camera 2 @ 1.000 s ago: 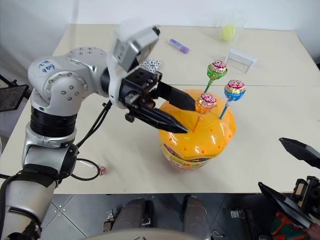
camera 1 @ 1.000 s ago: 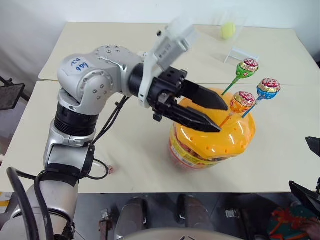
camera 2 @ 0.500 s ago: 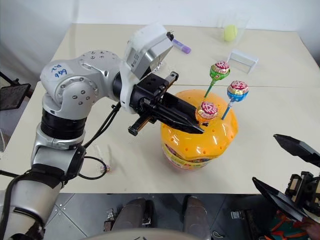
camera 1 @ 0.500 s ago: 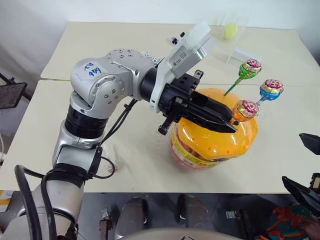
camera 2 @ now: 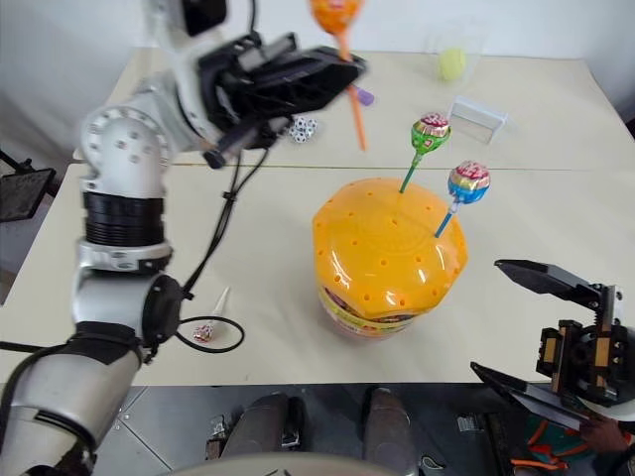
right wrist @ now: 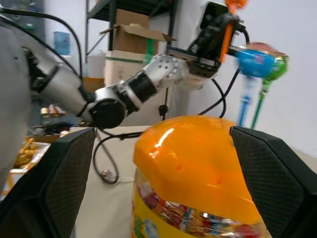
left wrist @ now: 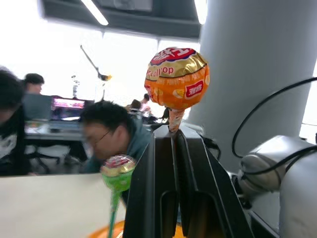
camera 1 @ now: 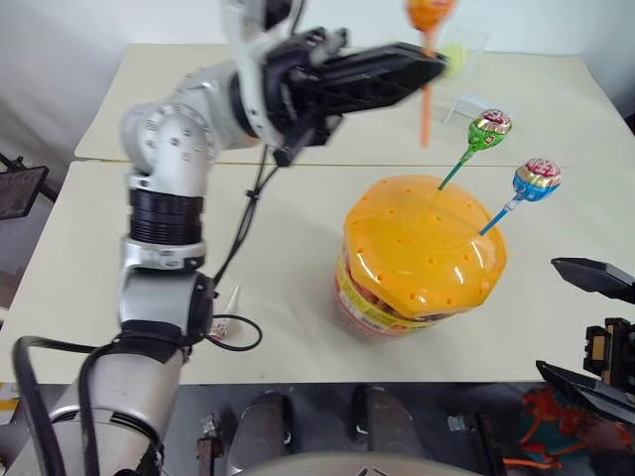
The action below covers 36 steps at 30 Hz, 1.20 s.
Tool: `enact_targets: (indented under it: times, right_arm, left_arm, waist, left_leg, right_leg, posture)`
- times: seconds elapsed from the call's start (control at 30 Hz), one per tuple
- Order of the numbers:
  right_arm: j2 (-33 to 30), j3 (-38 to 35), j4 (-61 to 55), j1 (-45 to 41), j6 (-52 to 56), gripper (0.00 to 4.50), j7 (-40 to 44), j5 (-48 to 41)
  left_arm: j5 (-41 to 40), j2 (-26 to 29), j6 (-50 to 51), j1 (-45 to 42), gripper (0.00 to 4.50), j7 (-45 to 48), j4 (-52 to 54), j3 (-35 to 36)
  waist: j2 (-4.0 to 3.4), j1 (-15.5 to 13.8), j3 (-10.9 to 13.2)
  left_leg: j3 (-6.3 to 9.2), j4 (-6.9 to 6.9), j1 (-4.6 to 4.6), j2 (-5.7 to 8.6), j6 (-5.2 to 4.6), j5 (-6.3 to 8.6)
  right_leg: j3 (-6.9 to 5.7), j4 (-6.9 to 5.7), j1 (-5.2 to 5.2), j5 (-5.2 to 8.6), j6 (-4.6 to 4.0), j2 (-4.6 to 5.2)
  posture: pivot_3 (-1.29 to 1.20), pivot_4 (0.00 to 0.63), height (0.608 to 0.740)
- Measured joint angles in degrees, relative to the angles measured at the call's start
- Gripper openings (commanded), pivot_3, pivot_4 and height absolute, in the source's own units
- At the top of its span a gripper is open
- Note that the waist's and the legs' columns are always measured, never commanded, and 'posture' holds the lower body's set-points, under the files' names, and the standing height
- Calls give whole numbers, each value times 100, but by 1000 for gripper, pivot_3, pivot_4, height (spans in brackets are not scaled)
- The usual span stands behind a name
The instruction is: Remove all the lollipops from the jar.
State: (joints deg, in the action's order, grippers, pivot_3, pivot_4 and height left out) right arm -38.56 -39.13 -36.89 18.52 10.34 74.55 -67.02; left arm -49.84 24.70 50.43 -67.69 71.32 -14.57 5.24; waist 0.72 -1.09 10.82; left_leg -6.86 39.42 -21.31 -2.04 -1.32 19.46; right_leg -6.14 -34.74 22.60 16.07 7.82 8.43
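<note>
So the orange lollipop (camera 1: 431,14) is clear of the jar (camera 1: 422,253) now, up high and a bit to the far left of the lid, stick hanging roughly vertical with its tip well above the dome. The left gripper (camera 1: 422,67) is clamped tight on that stick just under the candy, fingers lying about level and pointing right. My guess is the next bit is carrying it away to the left and setting it on the table (camera 1: 268,268). Green lollipop (camera 1: 490,126) and blue lollipop (camera 1: 537,177) both sit in the lid on the right side, sticks leaning right, so the right gripper (camera 2: 536,322) is closer, jaws spread wide, nothing in them. The left wrist view shows the pinch point right below the candy.
</note>
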Motion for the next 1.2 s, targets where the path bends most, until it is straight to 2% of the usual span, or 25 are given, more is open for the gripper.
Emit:
enact_targets:
  times: [0.07, 0.1, 0.2, 0.27, 0.4, 0.6, 0.63, 0.73, 0.77, 0.8, 0.9, 1.0, 1.1, 1.2]
  right_arm:
    - [-213, 49, -90, -66, 105, 4500, 84, -26]
    - [-338, 66, -141, -78, 155, 4500, 166, -28]
    - [-532, 83, -125, -179, 222, 4500, 381, 38]
    - [-588, 133, -27, -292, 203, 4500, 561, 192]
    - [-672, 364, 412, -669, 56, 4500, 871, 667]
    - [-855, 442, 1454, -808, -254, 4500, 1176, 1372]
    - [-861, 445, 1552, -809, -268, 4500, 1178, 1477]
    - [-874, 445, 1732, -828, -264, 4500, 1064, 1676]
    - [-874, 442, 1737, -860, -188, 4500, 901, 1675]
    - [-874, 438, 1737, -888, -142, 4500, 820, 1673]
    - [-874, 287, 1542, -902, 364, 4500, 103, 1343]
    - [-876, 110, 1117, -868, 899, 4500, -580, 814]
    - [-1035, 40, 712, -885, 1386, 4500, -1096, 278]
    - [-1184, 4, 530, -1058, 1632, 4500, -1359, -41]
  left_arm:
    - [170, 767, 101, 393, 20, 239, 21, -36]
    - [342, 1318, 180, 772, 20, 362, 21, -89]
    - [793, 2321, 191, 1804, 20, 511, 47, -212]
    - [1115, 2756, 63, 2567, 20, 522, 86, -234]
    - [1482, 3164, -343, 3821, 20, 337, 264, -33]
    - [2026, 3261, -827, 4945, 20, -159, 254, 246]
    - [2044, 3260, -907, 4995, 466, -177, 281, 253]
    - [2207, 3258, -936, 5079, 1197, -332, 294, 248]
    - [2241, 3241, -940, 5085, 1675, -386, 248, 251]
    - [2262, 3235, -945, 5089, 1869, -408, 242, 251]
    - [2274, 3127, -1486, 5094, 2668, -227, 40, 381]
    - [2007, 2888, -2044, 4938, 3485, 131, -148, 822]
    - [1562, 2803, -2128, 4595, 3485, 492, -80, 1145]
    - [1170, 2596, -1968, 4353, 3485, 550, 473, 1211]
  waist:
    - [-8, 36, -3]
    - [-8, 49, -2]
    - [-2, 41, 1]
    - [16, 9, 7]
    - [27, -57, 10]
    - [27, -22, 9]
    - [28, -24, 9]
    - [18, -22, 9]
    - [18, -22, 9]
    - [18, -22, 9]
    - [18, -21, 9]
    - [19, -25, 9]
    - [19, -33, 9]
    - [19, -34, 8]
  left_leg:
    - [-6, -12, 8, 0, 1, 0]
    - [-4, -15, 8, -3, 2, 0]
    - [-2, -19, 3, -2, 3, 2]
    - [-1, -17, -1, -4, 2, 5]
    - [3, -9, -10, 1, -6, 9]
    - [-9, -10, -5, -4, -5, 11]
    - [-8, -10, -5, -11, -2, 11]
    - [-18, -12, -1, -34, 4, 13]
    - [-20, -12, 0, -36, 5, 13]
    - [-20, -12, 0, -37, 5, 13]
    - [-27, -12, -3, -45, 9, 15]
    - [-34, -11, -18, -53, 13, 15]
    - [-39, -11, -21, -47, 12, 15]
    - [-43, -10, -22, -39, 10, 15]
  right_leg:
    - [2, -3, 2, 0, 0, 0]
    - [0, -5, 6, 0, 0, -2]
    - [-2, -1, 9, 0, 0, -1]
    - [-4, 1, 10, 0, 0, -1]
    - [-2, 8, 9, 0, -1, 15]
    - [-5, 5, 11, 0, -1, 16]
    - [-8, 2, 13, 1, -2, 13]
    - [-9, -8, 20, 2, -4, 13]
    - [-9, -17, 24, 2, -4, 13]
    - [-9, -19, 25, 2, -4, 13]
    - [-8, -26, 39, 3, -5, 14]
    - [-9, -34, 62, 4, -10, 12]
    - [-8, -35, 65, 4, -9, 13]
    - [-7, -33, 64, 3, -7, 13]
  posture:
    - [0, 150, 740]
    - [0, 150, 740]
    - [0, 150, 740]
    - [0, 150, 740]
    - [0, 150, 740]
    - [0, 150, 740]
    - [0, 150, 740]
    - [0, 150, 740]
    - [0, 150, 740]
    - [0, 150, 740]
    - [0, 150, 740]
    - [0, 150, 740]
    - [0, 150, 740]
    - [0, 150, 740]
